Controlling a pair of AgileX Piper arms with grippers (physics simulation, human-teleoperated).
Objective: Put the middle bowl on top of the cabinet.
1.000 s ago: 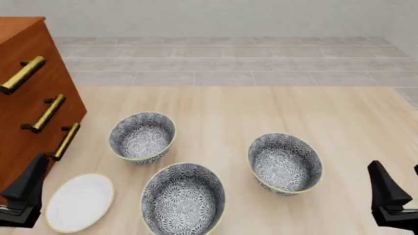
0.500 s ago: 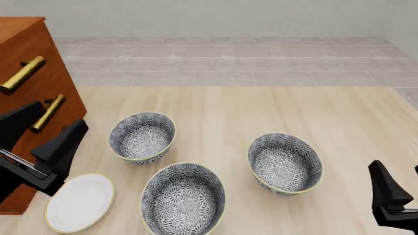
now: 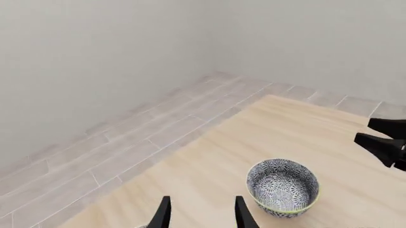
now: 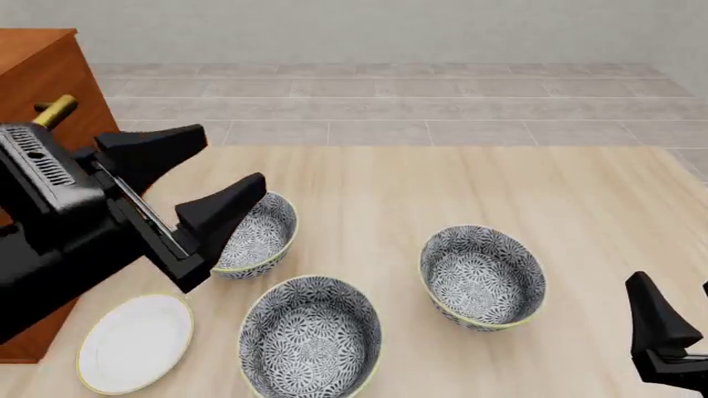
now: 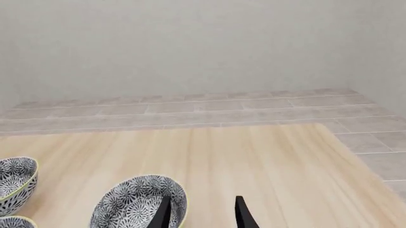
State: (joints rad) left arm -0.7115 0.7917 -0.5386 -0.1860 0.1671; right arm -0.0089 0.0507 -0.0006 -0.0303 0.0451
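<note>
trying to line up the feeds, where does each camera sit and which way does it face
Front: above and behind the arms, looking down the table; left pincer open, right arm low right.
Left wrist: behind the left pincer, facing the right-hand bowl and the floor.
Right wrist: behind the right pincer, facing the far wall.
Shared: that bowl shows in all three.
</note>
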